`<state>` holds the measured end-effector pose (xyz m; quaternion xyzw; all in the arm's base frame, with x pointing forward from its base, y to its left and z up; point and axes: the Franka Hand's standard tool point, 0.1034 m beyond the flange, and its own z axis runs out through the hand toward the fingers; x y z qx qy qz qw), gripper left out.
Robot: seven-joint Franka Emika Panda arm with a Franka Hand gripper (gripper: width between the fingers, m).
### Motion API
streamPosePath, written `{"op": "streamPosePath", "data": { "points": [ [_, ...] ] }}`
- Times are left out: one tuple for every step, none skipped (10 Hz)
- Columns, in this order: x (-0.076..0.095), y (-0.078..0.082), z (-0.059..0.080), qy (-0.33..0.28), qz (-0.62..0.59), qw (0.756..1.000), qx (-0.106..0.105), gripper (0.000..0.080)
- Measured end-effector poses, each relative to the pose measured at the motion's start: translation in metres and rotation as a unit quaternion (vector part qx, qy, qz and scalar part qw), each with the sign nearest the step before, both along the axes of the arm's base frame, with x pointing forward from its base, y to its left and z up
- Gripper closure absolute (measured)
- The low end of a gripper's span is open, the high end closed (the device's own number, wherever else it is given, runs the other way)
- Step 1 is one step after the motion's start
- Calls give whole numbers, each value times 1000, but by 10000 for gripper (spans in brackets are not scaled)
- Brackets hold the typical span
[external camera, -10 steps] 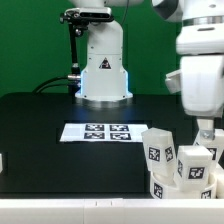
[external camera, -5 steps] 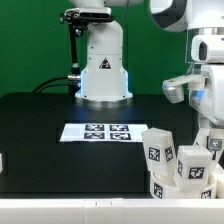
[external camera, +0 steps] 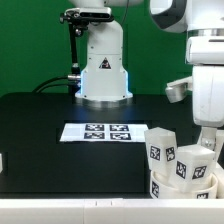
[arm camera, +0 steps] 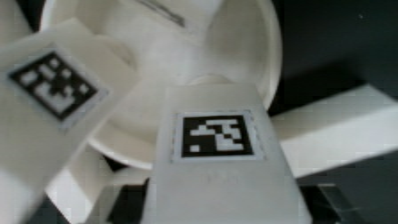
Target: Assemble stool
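Gripping 1 tagged leg (arm camera: 221, 140) over round seat (arm camera: 178, 70); gripper (arm camera: 214, 195) clamped on it. Risk: peg misaligned, jamming or tipping neighbouring leg (external camera: 158, 148).

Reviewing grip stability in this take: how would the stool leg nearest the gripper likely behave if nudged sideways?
The stool leg looks like stiff, chunky plastic with flat faces, so it probably slides or tips rather than rolls. Standing tall on the seat beside other legs, it may topple. Smooth surfaces suggest some slip.

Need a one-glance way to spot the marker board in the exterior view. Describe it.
Start at the white robot base at the back of the black table. Just in front lies the marker board, a thin flat white sheet. Unlike the chunky stool parts on the exterior view's right, it lies flat with tags in a grid.
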<state>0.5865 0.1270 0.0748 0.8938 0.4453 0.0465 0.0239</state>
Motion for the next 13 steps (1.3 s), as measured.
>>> {"op": "streamPosePath", "data": {
  "points": [
    [5,0,2,22,-76,997,7,466],
    [8,0,3,21,-109,994,11,466],
    [6,0,1,22,-137,990,13,466],
    [6,0,1,22,-152,988,14,466],
    [6,0,1,22,-186,982,17,466],
    [6,0,1,22,-211,977,19,466],
    [6,0,1,24,-289,956,30,466],
    [7,-4,0,30,-401,914,50,466],
    [9,-9,-2,37,-479,874,69,466],
    [10,-13,-2,41,-509,856,83,466],
    [11,-13,-2,38,-524,846,88,466],
    [10,-12,-2,38,-527,844,88,465],
    [10,-12,-2,38,-520,849,87,465]
  ]
}}
